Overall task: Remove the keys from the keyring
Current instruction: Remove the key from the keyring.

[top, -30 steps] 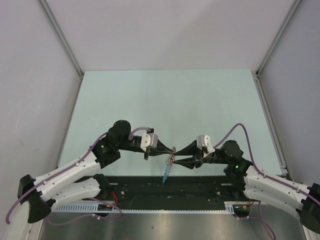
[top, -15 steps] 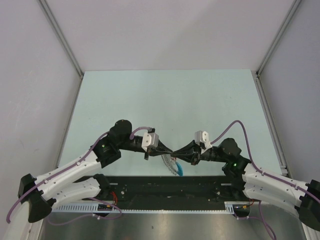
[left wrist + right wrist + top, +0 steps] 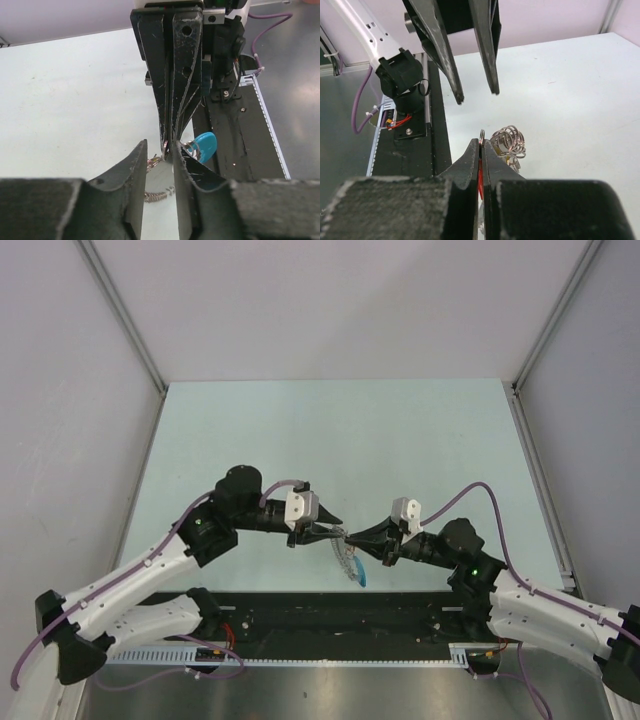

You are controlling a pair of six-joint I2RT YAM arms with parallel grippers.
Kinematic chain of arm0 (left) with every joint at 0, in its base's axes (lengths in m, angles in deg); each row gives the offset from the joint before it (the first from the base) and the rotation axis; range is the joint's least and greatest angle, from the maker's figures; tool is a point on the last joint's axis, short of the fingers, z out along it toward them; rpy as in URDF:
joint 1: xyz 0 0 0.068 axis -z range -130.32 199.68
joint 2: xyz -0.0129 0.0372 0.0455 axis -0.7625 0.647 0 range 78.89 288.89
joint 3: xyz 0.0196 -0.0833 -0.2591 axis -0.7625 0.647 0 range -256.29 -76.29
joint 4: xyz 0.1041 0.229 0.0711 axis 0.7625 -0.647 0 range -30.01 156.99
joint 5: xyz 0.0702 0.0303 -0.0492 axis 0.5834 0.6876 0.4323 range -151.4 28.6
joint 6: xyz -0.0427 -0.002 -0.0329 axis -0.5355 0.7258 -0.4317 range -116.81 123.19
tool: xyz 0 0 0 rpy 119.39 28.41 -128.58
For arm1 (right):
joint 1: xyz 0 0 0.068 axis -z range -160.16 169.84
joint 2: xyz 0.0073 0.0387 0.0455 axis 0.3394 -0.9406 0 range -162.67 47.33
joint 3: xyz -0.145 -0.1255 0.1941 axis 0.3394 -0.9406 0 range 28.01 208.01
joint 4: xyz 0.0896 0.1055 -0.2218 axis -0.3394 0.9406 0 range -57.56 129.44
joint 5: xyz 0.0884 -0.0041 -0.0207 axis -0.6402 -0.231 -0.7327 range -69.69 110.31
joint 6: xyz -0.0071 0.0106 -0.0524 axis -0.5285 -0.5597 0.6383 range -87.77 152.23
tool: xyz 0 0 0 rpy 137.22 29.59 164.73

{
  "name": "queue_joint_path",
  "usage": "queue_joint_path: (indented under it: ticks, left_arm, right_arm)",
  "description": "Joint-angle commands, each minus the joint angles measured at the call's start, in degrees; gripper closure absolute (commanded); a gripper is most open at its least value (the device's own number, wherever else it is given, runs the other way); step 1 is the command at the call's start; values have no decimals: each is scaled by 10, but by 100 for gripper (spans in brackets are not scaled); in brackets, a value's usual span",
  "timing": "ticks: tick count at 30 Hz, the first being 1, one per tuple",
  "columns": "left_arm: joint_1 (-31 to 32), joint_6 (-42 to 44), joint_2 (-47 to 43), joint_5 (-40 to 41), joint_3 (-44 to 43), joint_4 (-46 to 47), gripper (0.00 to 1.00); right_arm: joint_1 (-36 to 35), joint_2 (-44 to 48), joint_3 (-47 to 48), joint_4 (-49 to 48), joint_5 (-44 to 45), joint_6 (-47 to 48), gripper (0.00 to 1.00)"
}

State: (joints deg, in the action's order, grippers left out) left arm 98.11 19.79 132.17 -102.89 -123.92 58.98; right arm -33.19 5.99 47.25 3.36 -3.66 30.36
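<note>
Right wrist view: right gripper (image 3: 481, 142) clamps shut on the keyring (image 3: 508, 141), silvery coils just beside its tips, a thin red piece of it between the jaws. Left gripper (image 3: 477, 96) hangs opposite, jaws parted.

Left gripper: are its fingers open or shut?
Open. In the right wrist view the left gripper has a clear gap between its fingers, nothing clamped.

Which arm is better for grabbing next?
Probably left. The left tool is open right at the keyring, free to grab. The right tool is shut on the keyring, busy holding it.
</note>
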Motion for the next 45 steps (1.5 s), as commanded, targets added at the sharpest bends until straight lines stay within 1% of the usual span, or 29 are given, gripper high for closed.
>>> queue_joint_path:
  ticks: [1, 2, 6, 15, 17, 20, 21, 22, 23, 27, 31, 34, 37, 39, 40, 42, 43, 44, 45]
  left_arm:
    - [-3, 20, 19, -25, -31, -46, 65]
    - [-3, 19, 26, -42, -35, -46, 64]
    - [-3, 26, 60, -66, -52, -71, 64]
    - [-3, 40, 72, -56, -47, -69, 63]
    - [-3, 43, 75, -58, -47, -70, 65]
    - [-3, 48, 75, -62, -46, -74, 80]
    - [-3, 51, 75, -62, -46, -77, 91]
    - [-3, 53, 75, -62, -46, -79, 97]
    - [-3, 55, 75, -61, -46, -81, 100]
    - [-3, 72, 71, -70, -44, -86, 100]
    - [-4, 85, 81, -89, -63, -106, 100]
    - [-4, 86, 89, -90, -72, -117, 99]
    - [-4, 73, 80, -83, -61, -87, 99]
    - [-4, 65, 68, -73, -55, -67, 100]
    - [-4, 68, 65, -75, -51, -66, 99]
    - [-4, 97, 54, -100, -49, -75, 100]
    - [-4, 112, 50, -112, -47, -81, 100]
    - [-4, 145, 46, -121, -45, -91, 100]
    - [-4, 161, 39, -134, -41, -96, 100]
  right_arm:
    - [-1, 9, 25, -29, 20, 13, 100]
    - [-1, 7, 25, -33, 18, 13, 100]
    - [-4, 5, 25, -41, 18, 17, 100]
    - [-13, 9, 25, -39, 16, 17, 100]
    - [-15, 8, 25, -39, 16, 17, 100]
    - [-15, 9, 25, -41, 16, 17, 100]
    - [-15, 10, 25, -41, 16, 18, 100]
    - [-15, 11, 25, -41, 13, 18, 100]
    - [-16, 11, 26, -40, 10, 17, 100]
    - [-15, 11, 25, -21, -13, 37, 100]
    - [-15, 31, 25, 22, -48, 64, 100]
    - [-15, 39, 25, 22, -46, 65, 100]
    - [-15, 33, 25, 4, -43, 45, 99]
    - [-16, 33, 26, -4, -32, 30, 88]
    - [-16, 35, 26, -2, -32, 25, 79]
    - [-15, 52, 25, 14, -40, 29, 72]
    - [-14, 62, 25, 40, -47, 41, 64]
    - [-9, 80, 25, 50, -54, 45, 60]
    - [-6, 92, 25, 60, -63, 49, 57]
